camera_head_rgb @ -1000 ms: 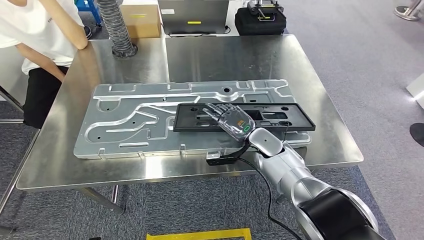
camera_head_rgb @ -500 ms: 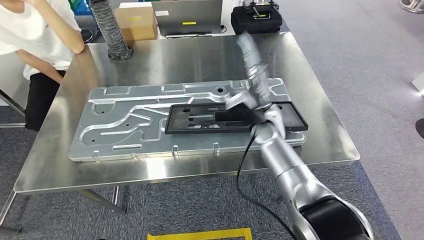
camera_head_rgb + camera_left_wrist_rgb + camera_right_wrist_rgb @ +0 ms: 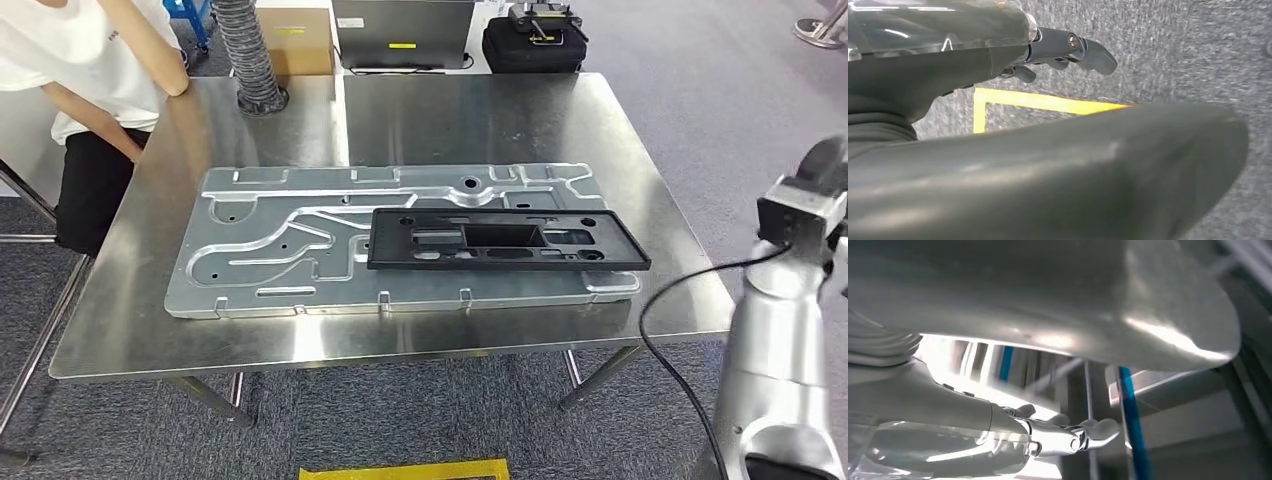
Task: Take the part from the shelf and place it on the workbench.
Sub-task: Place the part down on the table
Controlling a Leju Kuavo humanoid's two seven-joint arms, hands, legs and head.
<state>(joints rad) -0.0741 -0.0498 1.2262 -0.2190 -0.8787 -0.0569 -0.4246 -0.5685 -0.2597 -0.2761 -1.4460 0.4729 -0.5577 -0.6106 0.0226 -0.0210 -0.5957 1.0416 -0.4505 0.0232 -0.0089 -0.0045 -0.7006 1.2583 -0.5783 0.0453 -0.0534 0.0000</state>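
Note:
The black rectangular part (image 3: 505, 240) lies flat on a large silver machined plate (image 3: 270, 250), which rests on the steel workbench (image 3: 450, 110). Nothing touches the part. My right arm (image 3: 790, 300) rises beyond the bench's right edge, well away from the part. In the right wrist view my right hand (image 3: 1058, 437) has its fingers apart and holds nothing, with blurred room structure behind it. In the left wrist view my left hand (image 3: 1063, 47) hangs over grey carpet, fingers loosely apart, empty.
A person (image 3: 90, 70) sits at the bench's far left corner. A ribbed hose (image 3: 250, 50), a cardboard box (image 3: 295, 40), a grey case (image 3: 400, 30) and a black bag (image 3: 530, 40) line the far side. Yellow tape (image 3: 400, 468) marks the floor in front.
A second ago my right hand lay on the black part. It lifted off and the arm swung up and out past the bench's right edge. The part stays on the plate.

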